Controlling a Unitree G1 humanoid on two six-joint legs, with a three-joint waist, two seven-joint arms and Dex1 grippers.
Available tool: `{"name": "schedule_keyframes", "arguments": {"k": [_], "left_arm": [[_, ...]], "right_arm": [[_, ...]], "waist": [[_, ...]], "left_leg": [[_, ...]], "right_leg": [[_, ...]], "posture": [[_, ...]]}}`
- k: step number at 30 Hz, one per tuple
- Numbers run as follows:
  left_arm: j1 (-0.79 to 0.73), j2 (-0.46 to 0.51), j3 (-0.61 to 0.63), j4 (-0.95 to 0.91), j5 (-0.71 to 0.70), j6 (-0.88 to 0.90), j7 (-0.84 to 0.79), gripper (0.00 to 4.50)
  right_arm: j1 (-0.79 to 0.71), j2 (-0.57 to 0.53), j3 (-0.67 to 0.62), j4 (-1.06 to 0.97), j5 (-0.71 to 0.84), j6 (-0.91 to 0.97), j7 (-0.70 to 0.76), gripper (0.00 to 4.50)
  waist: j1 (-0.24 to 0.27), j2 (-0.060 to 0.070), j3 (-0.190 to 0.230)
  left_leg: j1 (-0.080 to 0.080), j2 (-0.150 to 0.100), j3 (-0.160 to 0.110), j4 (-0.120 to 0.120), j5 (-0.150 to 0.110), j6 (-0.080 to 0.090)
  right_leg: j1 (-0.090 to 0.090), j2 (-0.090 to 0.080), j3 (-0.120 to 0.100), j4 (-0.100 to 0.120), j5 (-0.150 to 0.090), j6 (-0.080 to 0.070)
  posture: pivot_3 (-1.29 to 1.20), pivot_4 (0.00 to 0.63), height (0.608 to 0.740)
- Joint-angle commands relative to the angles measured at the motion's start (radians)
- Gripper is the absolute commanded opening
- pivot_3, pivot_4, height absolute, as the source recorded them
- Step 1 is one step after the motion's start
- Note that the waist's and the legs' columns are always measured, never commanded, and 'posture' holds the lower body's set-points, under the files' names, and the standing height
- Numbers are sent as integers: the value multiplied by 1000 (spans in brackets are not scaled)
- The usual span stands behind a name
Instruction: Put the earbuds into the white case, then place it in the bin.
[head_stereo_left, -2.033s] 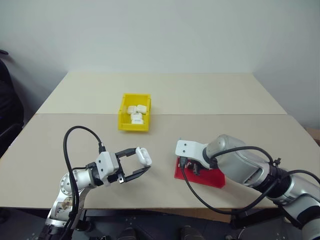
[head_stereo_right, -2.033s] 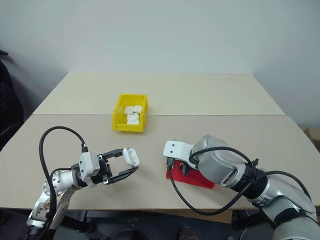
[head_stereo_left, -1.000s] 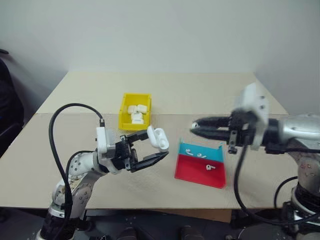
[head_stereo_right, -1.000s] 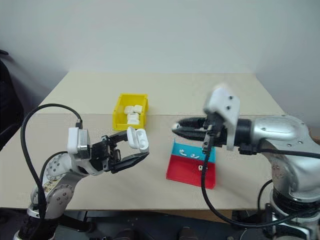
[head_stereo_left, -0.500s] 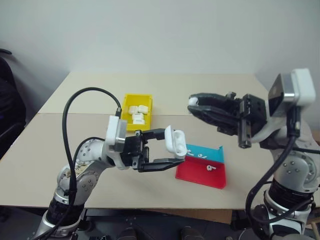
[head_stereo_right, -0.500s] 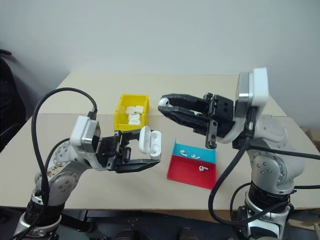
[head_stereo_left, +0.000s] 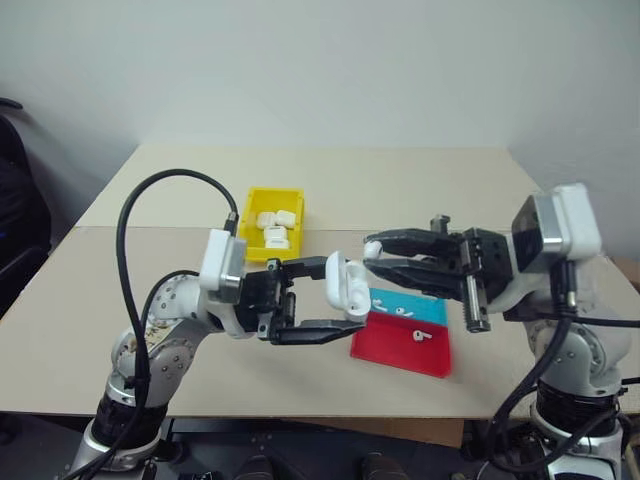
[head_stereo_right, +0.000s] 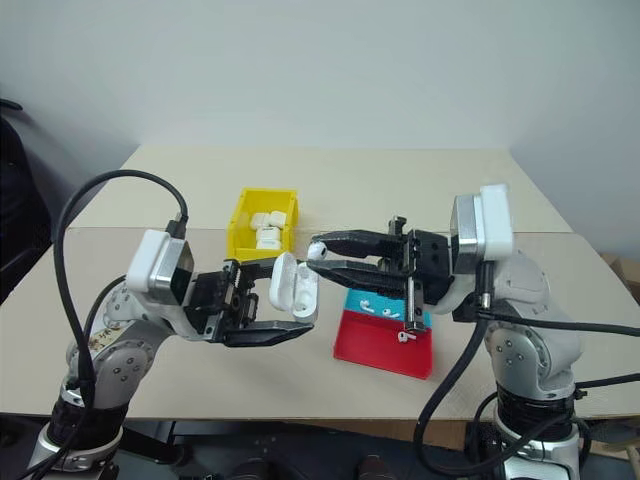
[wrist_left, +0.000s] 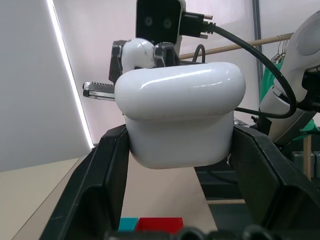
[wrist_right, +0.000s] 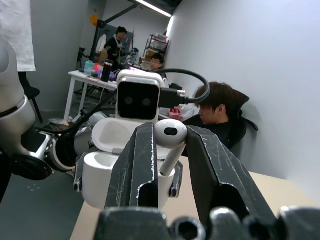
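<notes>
White case (head_stereo_left: 345, 283), lid open, clamped in left claw (head_stereo_left: 337, 295) above bench. Right claw (wrist_right: 167, 145) pinches earbud (wrist_right: 170, 134) at case mouth. Step: inserting earbud; next, lower stem into socket, release.

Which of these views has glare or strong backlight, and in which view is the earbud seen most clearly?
Left wrist view: a bright light strip runs behind the white case, whose glossy lid carries a highlight. Right wrist view: the earbud sits sharp between the right gripper fingers, a ceiling light glaring above. Head views: even, soft light on the table.
</notes>
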Motion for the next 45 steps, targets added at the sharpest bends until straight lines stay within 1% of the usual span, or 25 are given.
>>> {"name": "schedule_keyframes", "arguments": {"k": [1,7,15,30,36,40,42,45], "left_arm": [[-4,-10,10,-10,0,-26,-11,2780],[-2,-16,9,-4,9,-27,-20,2780],[-6,-31,5,7,33,-33,-24,2780],[1,-35,8,-6,42,-33,-10,2780],[6,-39,12,-1,52,-38,-13,2780],[5,-40,13,2,54,-38,-13,2780],[4,-36,13,3,59,-33,-12,2780],[5,-38,14,15,66,-40,-17,2780]], "right_arm": [[-1,-13,4,-21,13,-38,-15,782],[-3,-16,12,-31,19,-57,-46,782],[6,-21,52,-24,1,-86,-48,782],[38,-33,105,19,-114,-210,-30,782],[45,-59,129,19,-120,-216,-15,782],[45,-76,136,14,-124,-230,-1,2003],[52,-67,138,7,-165,-275,-18,2601],[52,-77,135,6,-153,-279,-12,2601]], "waist": [[0,0,0],[0,0,0],[0,0,0],[0,0,0],[0,0,0],[1,0,0],[1,0,0],[0,0,0]], "left_leg": [[0,0,0,0,0,0],[0,0,0,0,0,0],[0,0,0,0,0,0],[0,0,0,0,0,0],[0,0,0,0,0,0],[0,0,0,0,0,0],[0,0,0,0,0,0],[0,0,0,-1,0,0]], "right_leg": [[0,0,0,0,0,0],[0,0,0,0,0,0],[0,0,0,0,0,0],[0,0,0,-1,0,0],[0,0,0,-1,0,0],[0,0,0,-2,0,0],[0,0,-1,-2,0,0],[1,0,-1,-3,0,0]], "posture": [[0,150,740],[0,150,740],[0,150,740],[0,150,740],[0,150,740],[0,150,740],[0,150,740],[0,150,740]]}}
